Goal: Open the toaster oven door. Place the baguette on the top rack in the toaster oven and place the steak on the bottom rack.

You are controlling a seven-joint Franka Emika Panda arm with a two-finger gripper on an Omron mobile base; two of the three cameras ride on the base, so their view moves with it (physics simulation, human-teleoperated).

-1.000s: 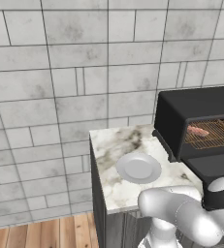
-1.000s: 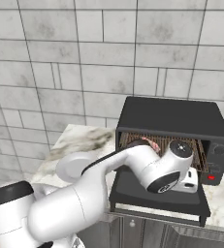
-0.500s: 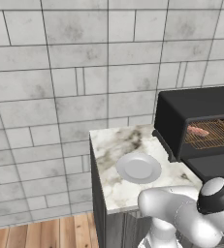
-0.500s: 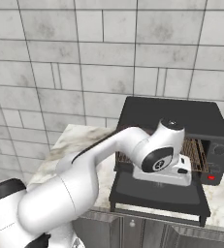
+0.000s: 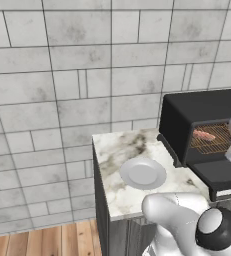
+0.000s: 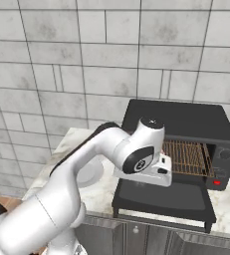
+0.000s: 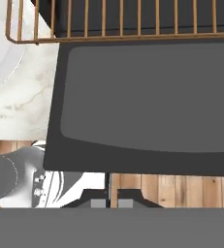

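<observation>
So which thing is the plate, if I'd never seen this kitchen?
Start at the marble counter below the grey tiled wall, then find the black toaster oven with its door folded down flat. The plate lies on the counter beside the oven, apart from it: a round, white, bare disc, the only pale round thing there.

Left base view: looks from behind the arm, forward and down; the toaster oven (image 5: 207, 127) sits at 3 o'clock.
Right base view: looks from the other side; the same oven (image 6: 182, 144) sits near 4 o'clock.
Hand view: very close, straight down on the toaster oven door (image 7: 147, 106).
Shared: oven, open door (image 6: 161, 197), plate (image 5: 143, 173), counter (image 5: 117, 187).
</observation>
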